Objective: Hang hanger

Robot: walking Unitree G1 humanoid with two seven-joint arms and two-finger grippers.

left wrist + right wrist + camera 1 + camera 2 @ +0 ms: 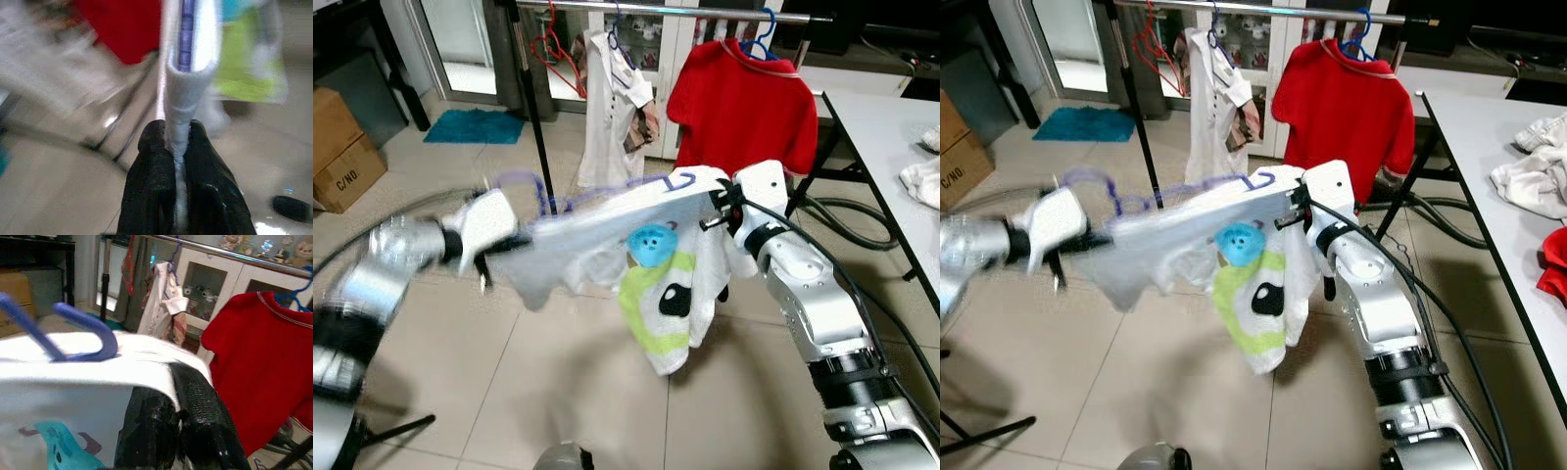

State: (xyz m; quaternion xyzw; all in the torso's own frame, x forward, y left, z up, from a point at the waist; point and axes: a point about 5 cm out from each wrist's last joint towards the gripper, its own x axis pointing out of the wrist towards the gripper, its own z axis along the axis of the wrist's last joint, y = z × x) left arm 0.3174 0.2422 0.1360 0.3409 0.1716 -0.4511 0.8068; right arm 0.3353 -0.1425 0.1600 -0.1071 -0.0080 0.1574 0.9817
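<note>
1. Left eye view: a metal clothes rail (705,12) crosses the top of the scene, carried on a dark upright pole (530,117). A red shirt (744,108) on a blue hanger and a white garment (612,108) already hang from it, with bare bar between them and red empty hangers (558,54) towards the pole. A white table (891,147) closes the right side, its edge near the right arm; open tiled floor (460,323) lies below and to the left, with a cardboard box (342,147) and a teal mat (475,125) further off.
2. Right eye view: the white shirt (1234,255), printed with a turquoise figure and a lime-green band, is stretched level between the two arms, below and in front of the rail. The purple hanger (1175,196) runs inside it, one end poking out beside the right gripper (1298,211). The left arm is blurred.
3. Left wrist view: the left gripper (178,147) has both black fingers pressed together on the shirt's folded edge; the purple hanger shows inside the fold above.
4. Right wrist view: the right gripper's fingers (195,401) are clamped over the shirt's shoulder, just beside the curled end of the purple hanger (93,335). The red shirt hangs close behind.
</note>
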